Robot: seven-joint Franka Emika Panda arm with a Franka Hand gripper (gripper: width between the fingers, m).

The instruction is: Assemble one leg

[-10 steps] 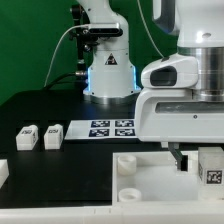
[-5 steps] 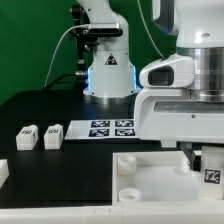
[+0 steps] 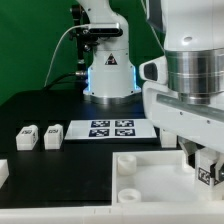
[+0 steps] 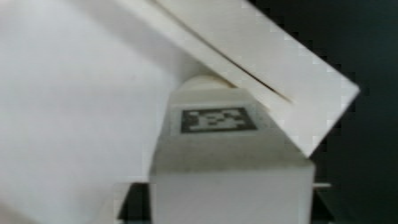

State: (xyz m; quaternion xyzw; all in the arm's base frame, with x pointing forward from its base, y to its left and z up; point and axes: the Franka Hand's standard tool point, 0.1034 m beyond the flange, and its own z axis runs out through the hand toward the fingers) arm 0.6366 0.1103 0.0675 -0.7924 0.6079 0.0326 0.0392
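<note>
My gripper point(image 3: 205, 170) hangs at the exterior view's lower right and is shut on a white leg point(image 3: 208, 174) with a square tag on its face. It holds the leg over the right end of the big flat white panel point(image 3: 160, 178). In the wrist view the leg point(image 4: 217, 150) fills the middle between my jaws point(image 4: 222, 208), its tag facing the camera, and the panel point(image 4: 71, 90) lies behind it. I cannot tell whether the leg touches the panel. Two more legs point(image 3: 27, 137) point(image 3: 52, 135) lie side by side at the left.
The panel has round sockets point(image 3: 127, 192) near its left end. The marker board point(image 3: 110, 128) lies behind it in front of the arm's base point(image 3: 108, 75). A further white part point(image 3: 3, 172) shows at the left edge. The table is black.
The wrist has turned and the arm has shifted a little to the exterior view's left, and the gripper has closed on the leg over the panel's right end.
</note>
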